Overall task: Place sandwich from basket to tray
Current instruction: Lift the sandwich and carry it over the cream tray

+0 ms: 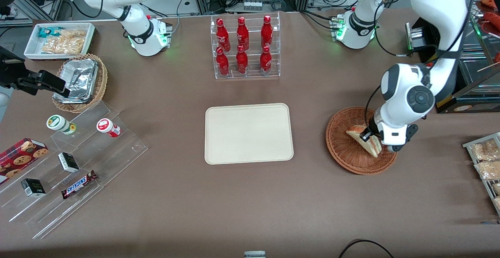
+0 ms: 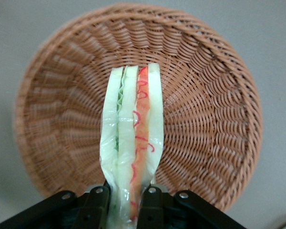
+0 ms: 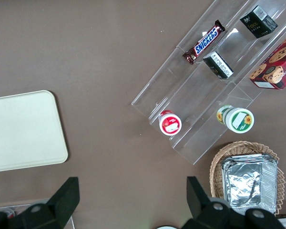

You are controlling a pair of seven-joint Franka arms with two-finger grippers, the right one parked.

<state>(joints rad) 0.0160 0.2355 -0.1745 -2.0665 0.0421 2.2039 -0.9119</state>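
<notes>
Pincer (image 2: 126, 202) low over the basket (image 1: 343, 148), its 2 fingers (image 2: 97, 202) clamped on the sandwich (image 2: 131, 138) at one narrow end. From the wrist camera the wedge stands on edge between the pads, layers running away from the pincer: pale bread outside, green and red-pink filling inside, all under a glossy clear wrap. Whether it has left the wicker floor I cannot tell; from the front it shows inside the basket rim, partly under the wrist.

Handling, as a guess: light, soft, easily crushed. The wrap looks slick, so a hard squeeze could shear the layers or let the wedge slide out. Grip across both bread faces seems right; holding nearer the middle would sag less than this end hold.

Tray (image 1: 249, 133) lies bare on the brown tabletop (image 1: 250, 203), well apart from the basket, toward the parked arm's end.
</notes>
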